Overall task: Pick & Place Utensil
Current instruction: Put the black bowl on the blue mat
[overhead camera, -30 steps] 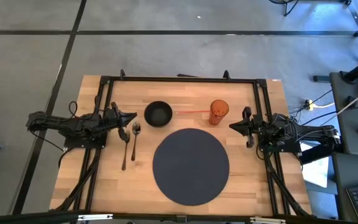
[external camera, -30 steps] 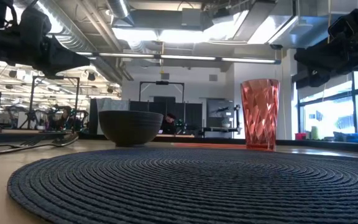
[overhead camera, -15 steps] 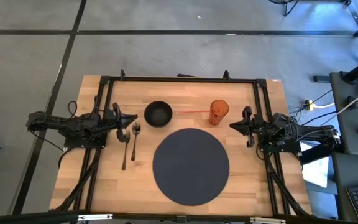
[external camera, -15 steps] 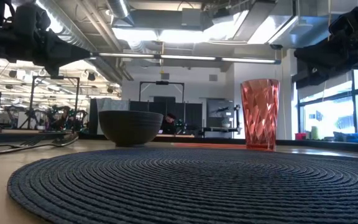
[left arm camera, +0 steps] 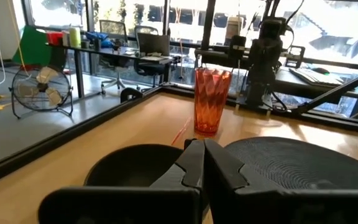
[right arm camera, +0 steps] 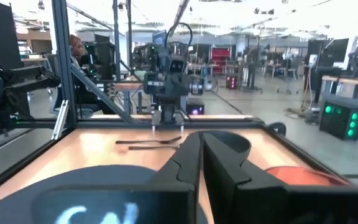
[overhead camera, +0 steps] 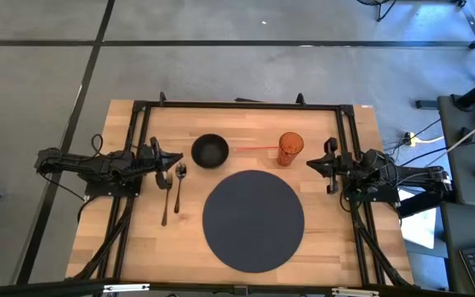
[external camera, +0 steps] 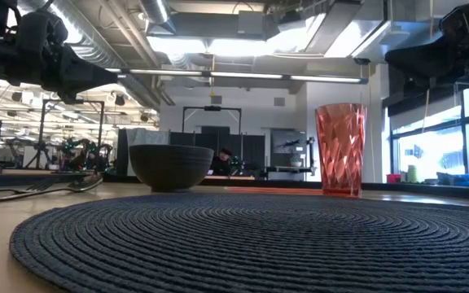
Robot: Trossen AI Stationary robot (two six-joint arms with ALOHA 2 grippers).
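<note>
Two metal utensils lie flat side by side on the wood near the table's left edge: a spoon (overhead camera: pixel 179 183) and a longer one (overhead camera: pixel 166 200); both utensils (right arm camera: pixel 154 144) also show in the right wrist view. My left gripper (overhead camera: pixel 176 157) (left arm camera: pixel 202 163) hovers shut above their far ends, beside the black bowl (overhead camera: pixel 210 150). My right gripper (overhead camera: pixel 310 164) (right arm camera: pixel 201 155) is shut too, raised over the table's right side next to the red cup (overhead camera: pixel 290 148). Neither touches anything.
A round dark woven placemat (overhead camera: pixel 253 219) covers the table's middle and near part. The bowl (external camera: pixel 172 167) and the cup (external camera: pixel 340 149) stand on the wood behind it. A black frame (overhead camera: pixel 237 106) runs round the table's edges. Bare wood lies left of the placemat.
My right gripper has risen a little above the table's right side. The utensils, bowl and cup have stayed where they were.
</note>
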